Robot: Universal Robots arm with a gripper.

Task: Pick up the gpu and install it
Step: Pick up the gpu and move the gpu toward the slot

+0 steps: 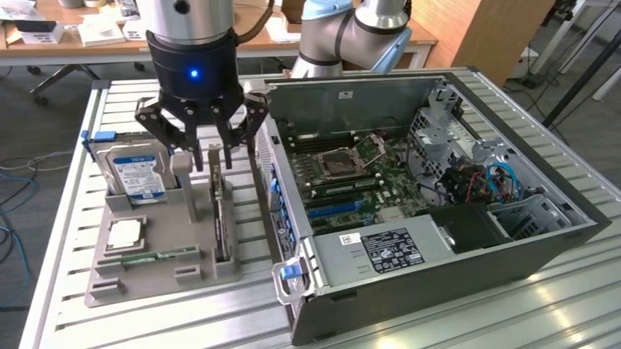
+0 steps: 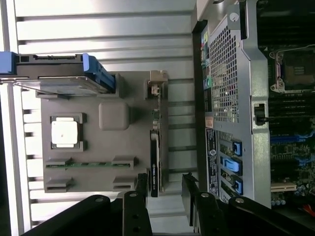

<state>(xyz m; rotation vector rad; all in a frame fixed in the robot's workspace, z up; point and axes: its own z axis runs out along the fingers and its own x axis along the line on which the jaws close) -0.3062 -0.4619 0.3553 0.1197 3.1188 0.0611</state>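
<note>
The gpu stands on edge in a slot of the grey holder tray, a thin dark card with its metal bracket end toward the far side. My gripper hangs just above the card's far end, open, fingers spread and nothing held. In the wrist view the gpu runs along the tray, and my gripper has one dark finger on each side of the card's line, the card lying closer to one finger.
A blue-labelled hard drive stands in the tray beside the gripper. A processor and a green memory stick lie in tray pockets. The open computer case with its motherboard sits at the exterior view's right, close to the tray.
</note>
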